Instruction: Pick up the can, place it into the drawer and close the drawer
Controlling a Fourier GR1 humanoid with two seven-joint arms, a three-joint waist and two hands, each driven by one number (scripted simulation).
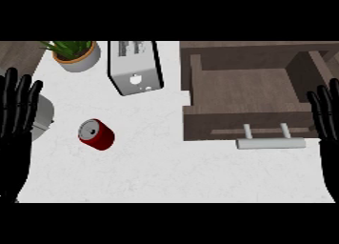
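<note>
Red can (96, 134): small cylinder with a silvery top, standing on the white counter (165, 171), left of centre, nothing touching it.
Drawer (244, 100): pulled open, right of the can and a little farther back; dark wood-grain box, flat bare floor, straight walls.
Handle (269, 143): pale metal bar on two short posts, sticking out from the drawer's near front.
Left hand (11, 114): black, fingers straight and spread apart, resting at the left edge, holding nothing, a little way left of the can.
Right hand (333, 119): black, fingers straight and slightly apart, resting at the right edge beside the drawer, holding nothing.
Risk, the pick: a smooth round can tips or rolls if fingers strike one side first.
Risk, the drop: the drawer's near front wall stands between can and floor; a low carry would clip it.
Risk, the close: pushing off-centre on the handle could skew the drawer.
Farther off: potted plant (75, 53) far left, with a grey toaster-like appliance (134, 66) beside it; a rounded grey object (42, 116) partly hidden behind the left hand.
</note>
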